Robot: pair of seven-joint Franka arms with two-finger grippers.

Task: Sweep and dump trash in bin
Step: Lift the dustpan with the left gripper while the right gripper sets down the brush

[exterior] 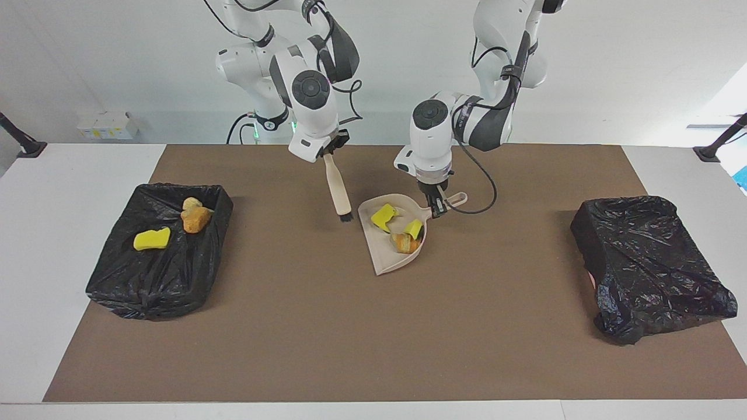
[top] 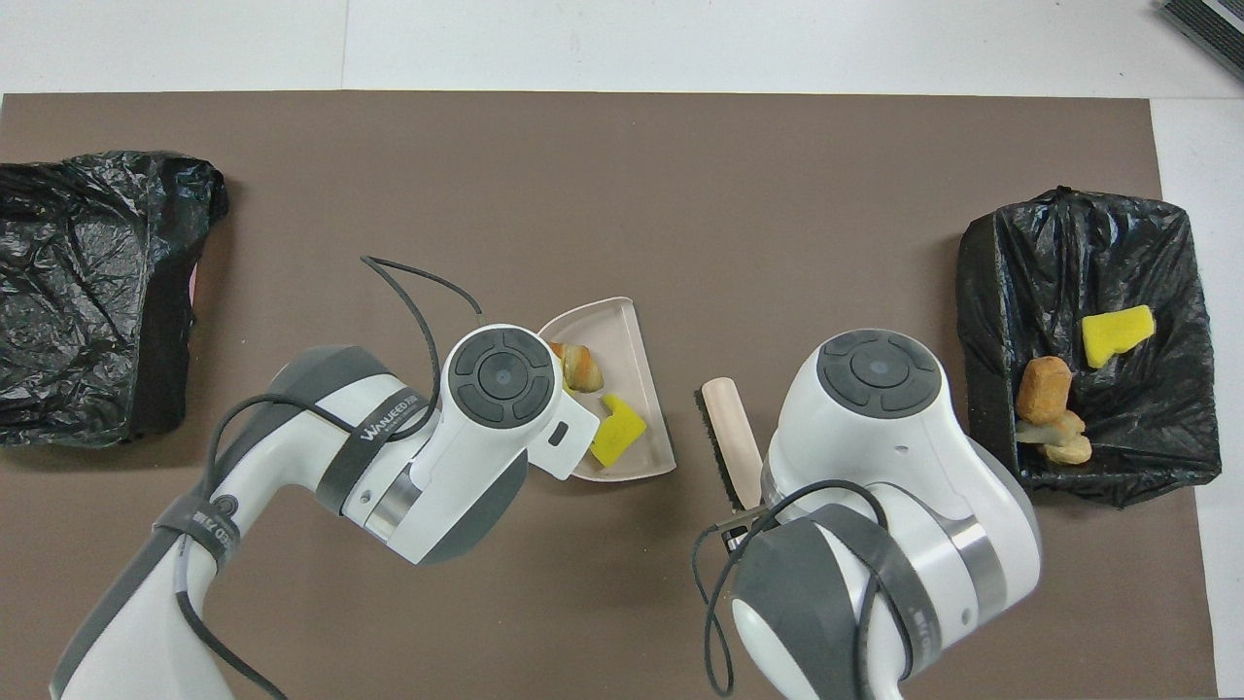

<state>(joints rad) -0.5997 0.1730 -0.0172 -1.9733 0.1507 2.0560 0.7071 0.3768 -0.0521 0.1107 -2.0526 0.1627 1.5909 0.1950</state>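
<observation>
**Pincers grip dustpan and brush mid-surface**

Left pincer [exterior: 436,205] pinches the dustpan handle [exterior: 454,201], holding the beige dustpan [exterior: 390,252] near the middle of the brown mat [exterior: 373,326] that covers the surface. Right pincer [exterior: 331,150] is clamped on the brush [exterior: 338,189], which hangs beside the dustpan toward the right arm's end, bristles down and clear of the pan.

Trash count: three scraps in the dustpan, namely two yellow chunks [exterior: 383,216] [exterior: 414,228] and one orange-brown lump [exterior: 402,242]. The bin [exterior: 146,280] at the right arm's end holds one yellow chunk [exterior: 152,238] and bread-like lumps [exterior: 195,219]; the overhead view suggests three of these, stacked, so the count is unsure.

A second bin [exterior: 648,262] at the left arm's end is draped in black plastic, its inside hidden. From overhead the left arm's wrist covers part of the dustpan and both pincers are hidden.
</observation>
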